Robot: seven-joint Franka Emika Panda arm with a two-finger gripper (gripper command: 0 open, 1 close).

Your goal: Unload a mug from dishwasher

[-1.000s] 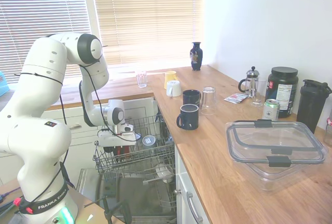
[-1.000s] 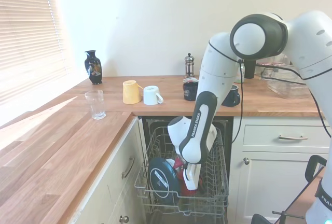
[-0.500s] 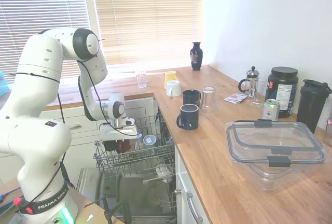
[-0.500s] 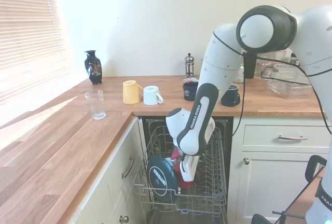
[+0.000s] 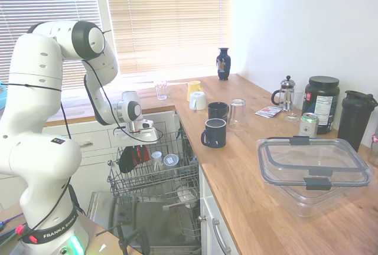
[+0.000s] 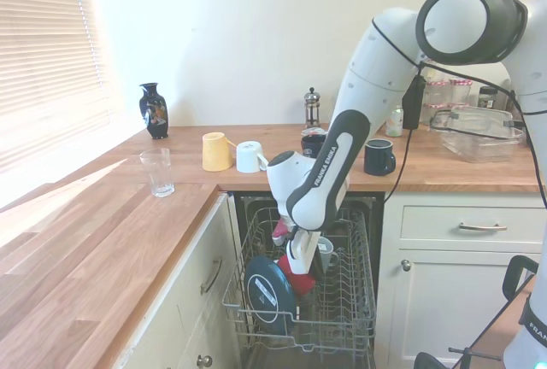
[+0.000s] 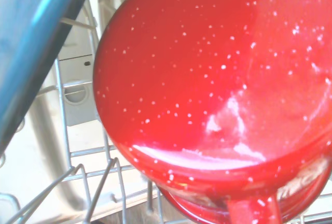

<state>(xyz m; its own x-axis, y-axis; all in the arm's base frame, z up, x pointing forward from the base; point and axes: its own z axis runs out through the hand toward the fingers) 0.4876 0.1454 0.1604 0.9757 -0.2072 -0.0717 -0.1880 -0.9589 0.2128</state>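
red and glossy, the mug [image 6: 298, 277] is hanging in the fingers [image 6: 297, 260] of the white arm, just above the grey wire rack [image 6: 342, 318] of the dishwasher [image 5: 156, 208]. the fingers are pinching the mug, which is tilting and sitting beside a dark round lid [image 6: 267, 294] standing on edge in the rack. in the wrist view the mug's speckled red surface [image 7: 218, 94] is filling most of the picture, with rack wires [image 7: 93, 182] showing beneath it and a blue edge [image 7: 36, 42] at one side. from the first exterior view the mug [image 5: 137, 155] is showing as a red patch under the gripper, partly hidden by a dark shape. on the wooden surface [image 5: 248, 178], 2 dark navy mugs [image 5: 214, 132] are standing near a clear glass [image 5: 237, 114], a white cup [image 5: 197, 100] and a yellow cup [image 5: 193, 89].
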